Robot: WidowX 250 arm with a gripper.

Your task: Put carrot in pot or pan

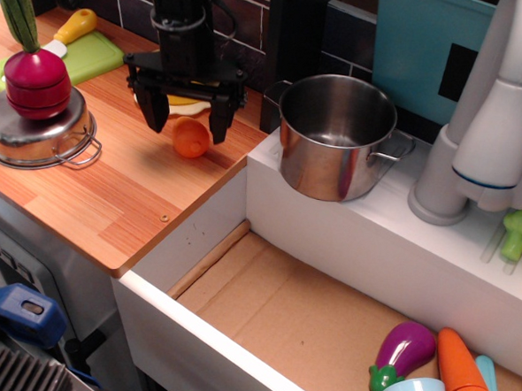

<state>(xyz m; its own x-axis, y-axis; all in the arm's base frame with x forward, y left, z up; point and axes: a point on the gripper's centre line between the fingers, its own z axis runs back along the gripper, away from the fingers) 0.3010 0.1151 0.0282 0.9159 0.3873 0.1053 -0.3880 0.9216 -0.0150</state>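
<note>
- while the gripper (pixel 185 120) hangs over the wooden counter (pixel 110 204) with its two black fingers (pixel 154 111) spread wide and nothing between them, the toy orange sits on the counter just below the gap, nearer the finger on the pot's side.
- whether the tips are touching the counter or the orange i cannot tell; they look level with the orange's upper half.
- judging by its look, the orange is a light, hard, smooth toy piece, rounded like an egg, so it should not deform but may squirt out of a squeeze that lands off centre.
- best hold, i think, is across its widest middle, fingers on opposite sides, low enough that the curve does not push it down and out.
- the pot (pixel 335 147) stands well apart to the other side, up on the white ledge (pixel 400 248), open and empty, so a lift over its rim will be needed.
- behind the gripper lies a plate of yellow vegetables (pixel 182 102); a small steel pan (pixel 39 133) with a radish (pixel 36 82) is near, on the far side from the pot.
</note>
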